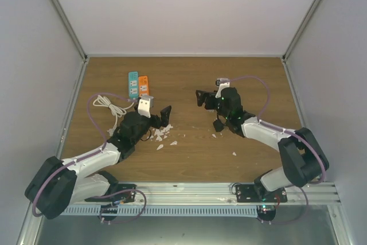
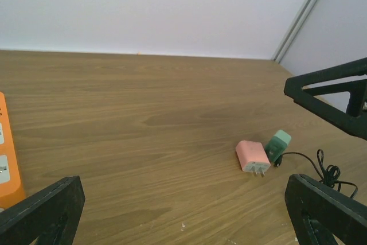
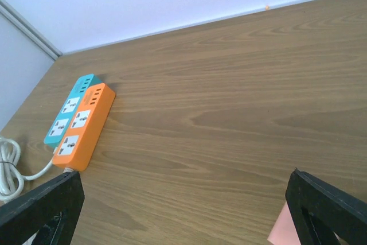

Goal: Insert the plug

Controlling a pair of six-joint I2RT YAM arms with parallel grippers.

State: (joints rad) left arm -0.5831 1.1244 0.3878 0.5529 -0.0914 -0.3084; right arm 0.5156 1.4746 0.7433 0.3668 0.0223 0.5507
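Pink plug [image 2: 252,156] (lying loose) on table [image 2: 143,113]

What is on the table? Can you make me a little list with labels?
Power strips: orange power strip and teal power strip, side by side
Plugs: pink plug next to green plug, lying on the table
Cords: white cord coiled by the strips; black cable by the green plug
Left gripper: open, empty
Right gripper: open, empty
Sockets: nothing plugged in
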